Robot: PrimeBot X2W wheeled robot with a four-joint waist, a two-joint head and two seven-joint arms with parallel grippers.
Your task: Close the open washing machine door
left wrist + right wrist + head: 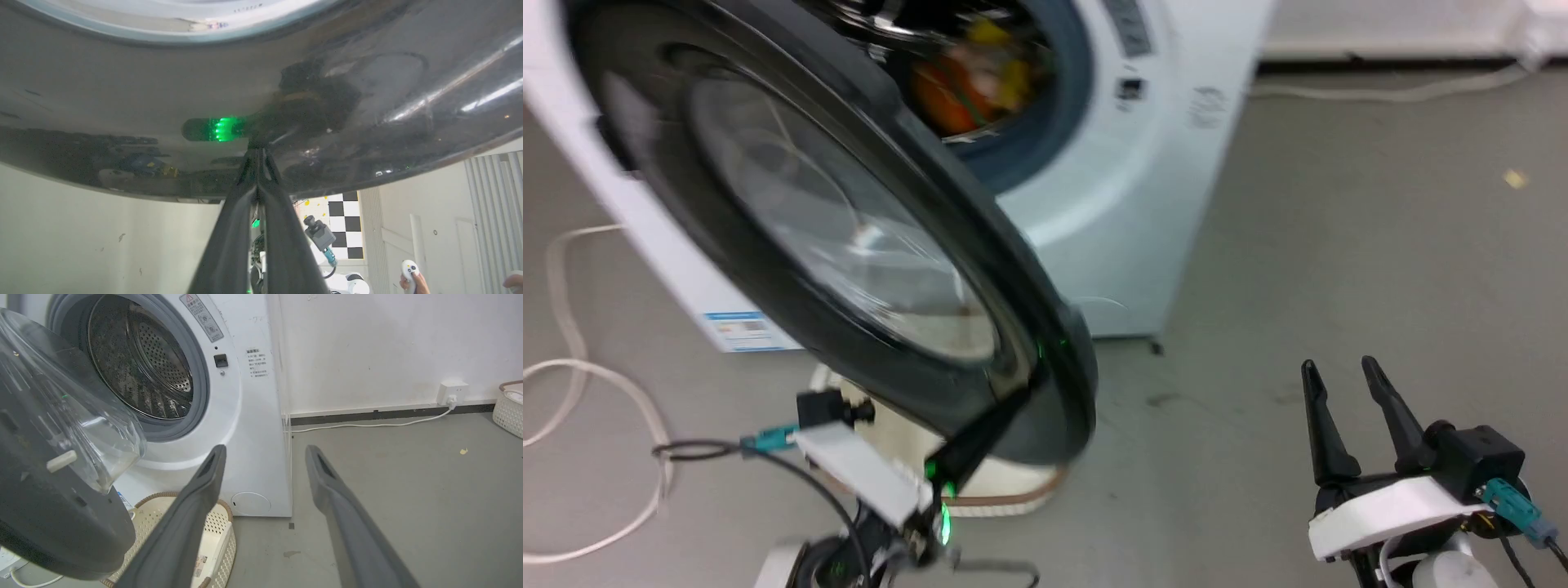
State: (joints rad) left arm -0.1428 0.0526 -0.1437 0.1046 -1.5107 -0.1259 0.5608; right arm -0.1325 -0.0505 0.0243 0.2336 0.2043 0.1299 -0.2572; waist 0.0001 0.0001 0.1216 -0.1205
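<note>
Against the lower rim of the washing machine door (849, 229), the left gripper (1025, 392) sets its two fingers, pressed together and holding nothing, tips touching the glossy black plastic; the door stands swung wide out from the washing machine (1111, 204), hanging over a cream perforated basket (1005, 486); the right gripper (1338, 371) hovers above the grey floor (1339, 204), well apart from the door, jaws spread and empty. To close it well, I judge the left arm should push along the door's own arc, near its free edge and square to the slippery rim so the tips do not skid off, then press until it clicks shut; the coloured laundry (964, 82) inside should stay clear of the opening. Counted: one door; one washer; two grippers; two baskets, the second basket (508, 408) near the far wall.
</note>
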